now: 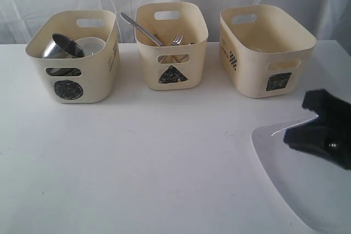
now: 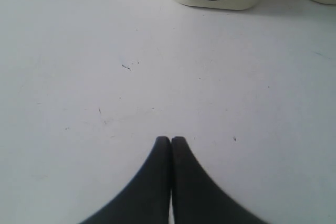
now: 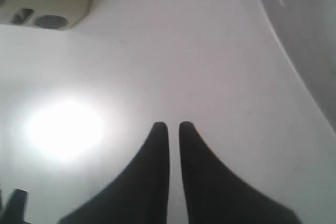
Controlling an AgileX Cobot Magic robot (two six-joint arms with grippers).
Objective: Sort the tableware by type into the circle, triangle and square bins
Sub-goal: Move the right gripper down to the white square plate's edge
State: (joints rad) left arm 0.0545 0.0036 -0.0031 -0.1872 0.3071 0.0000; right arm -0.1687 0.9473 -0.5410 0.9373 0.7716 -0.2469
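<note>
Three cream bins stand in a row along the far edge of the table point(image 1: 137, 163). The circle bin point(image 1: 93, 89) is toward the far left corner, and there's a steel mug point(image 1: 61, 47) inside, tipped over on a slant with its mouth facing up and out. Just beside it is a pale round rim that looks like a white bowl point(image 1: 93, 45).

Middle of the row, the triangle bin point(image 1: 145, 58) has the cutlery. A fork point(image 1: 176, 39) pokes its tines above the rim, and a long steel handle point(image 1: 140, 28) leans out over the bin's left side; spoon or knife, I can't tell. The square bin point(image 1: 252, 64) is toward the far right corner, turned a little, and its contents can't be made out from this angle.

The big one is the plate point(image 1: 285, 190), white with rounded corners, lying flat at the near right corner of the table, well apart from the bins.

The right gripper point(image 3: 174, 126) is off to the left of it. The exterior view shows a person's black-gloved hand over the plate's far edge. The gripper's own camera shows the fingertips a narrow slit apart with nothing between them, bare table under them and the plate's rim off to one side.

The left gripper point(image 2: 171, 139) has its jaws pressed tight together and holds nothing, over bare table in front of the circle bin.
</note>
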